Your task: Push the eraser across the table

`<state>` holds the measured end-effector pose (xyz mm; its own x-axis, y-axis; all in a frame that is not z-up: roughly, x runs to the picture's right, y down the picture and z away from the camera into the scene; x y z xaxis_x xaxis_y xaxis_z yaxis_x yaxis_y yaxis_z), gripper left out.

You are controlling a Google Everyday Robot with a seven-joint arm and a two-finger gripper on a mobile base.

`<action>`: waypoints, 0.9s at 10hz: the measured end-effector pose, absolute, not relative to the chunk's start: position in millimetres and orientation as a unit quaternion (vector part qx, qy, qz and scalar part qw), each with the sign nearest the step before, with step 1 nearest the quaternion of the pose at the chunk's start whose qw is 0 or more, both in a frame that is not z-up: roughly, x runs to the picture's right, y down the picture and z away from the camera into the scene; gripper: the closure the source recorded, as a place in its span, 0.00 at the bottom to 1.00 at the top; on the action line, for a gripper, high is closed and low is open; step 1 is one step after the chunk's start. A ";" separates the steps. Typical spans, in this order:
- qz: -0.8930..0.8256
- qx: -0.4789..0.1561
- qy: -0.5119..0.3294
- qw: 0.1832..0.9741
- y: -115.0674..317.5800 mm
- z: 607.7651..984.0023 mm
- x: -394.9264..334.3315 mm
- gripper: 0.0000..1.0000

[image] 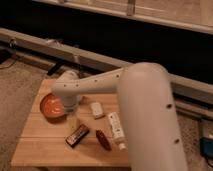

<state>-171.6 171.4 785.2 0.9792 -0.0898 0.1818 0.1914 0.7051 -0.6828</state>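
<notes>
One wooden surface (40, 150) carries several things. There is one eraser (78, 135) just in front of the jaws, one orange bowl (51, 106) beside them, one small white block (96, 110), one reddish-brown oblong piece (103, 140) and one longer white object (116, 127). One gripper (74, 119) hangs low over the surface.
</notes>
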 end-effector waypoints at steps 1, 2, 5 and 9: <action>-0.065 -0.375 -0.062 0.923 174.0 775.3 -158.5 0.20; -0.055 -0.375 -0.057 0.924 175.8 765.8 -148.2 0.20; -0.043 -0.389 -0.050 0.919 190.8 760.9 -144.4 0.20; -0.029 -0.410 -0.041 0.911 214.2 763.0 -141.3 0.20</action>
